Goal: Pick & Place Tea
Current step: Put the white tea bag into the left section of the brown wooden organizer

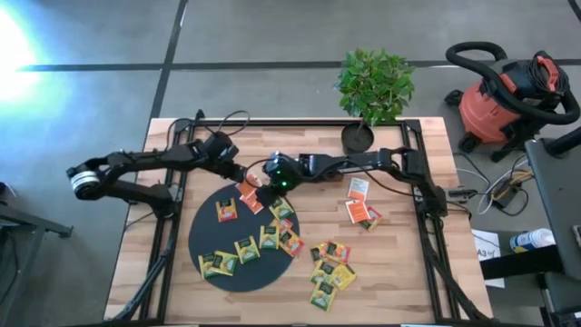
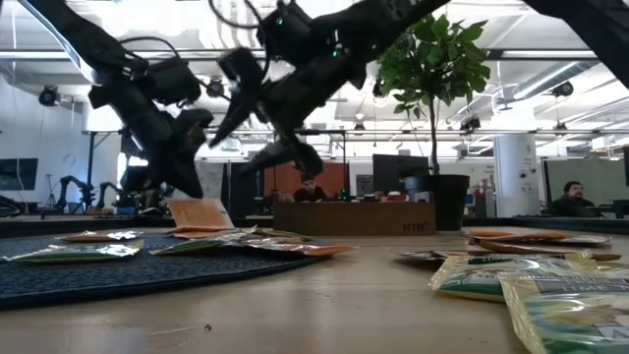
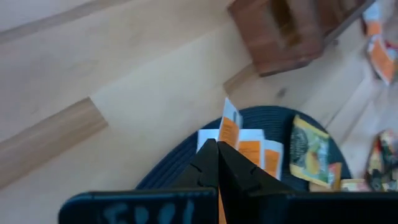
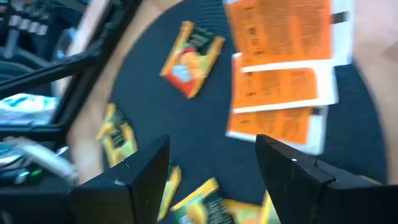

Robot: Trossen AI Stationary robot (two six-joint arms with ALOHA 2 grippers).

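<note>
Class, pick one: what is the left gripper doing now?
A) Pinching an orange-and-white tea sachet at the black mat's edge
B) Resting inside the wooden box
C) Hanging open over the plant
A: the left gripper is shut on the orange-and-white sachet above the black mat rim.

Open-plan robotics lab: desks (image 2: 354, 216), shop vacuum (image 1: 504, 100)

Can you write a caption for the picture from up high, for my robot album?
Left gripper pinches a sachet at the black mat's edge; right gripper hangs open beside it.

Glossy paper tea sachets (image 1: 273, 238), matt woven black mat (image 1: 204, 232), smooth wooden table (image 1: 399, 282)
</note>
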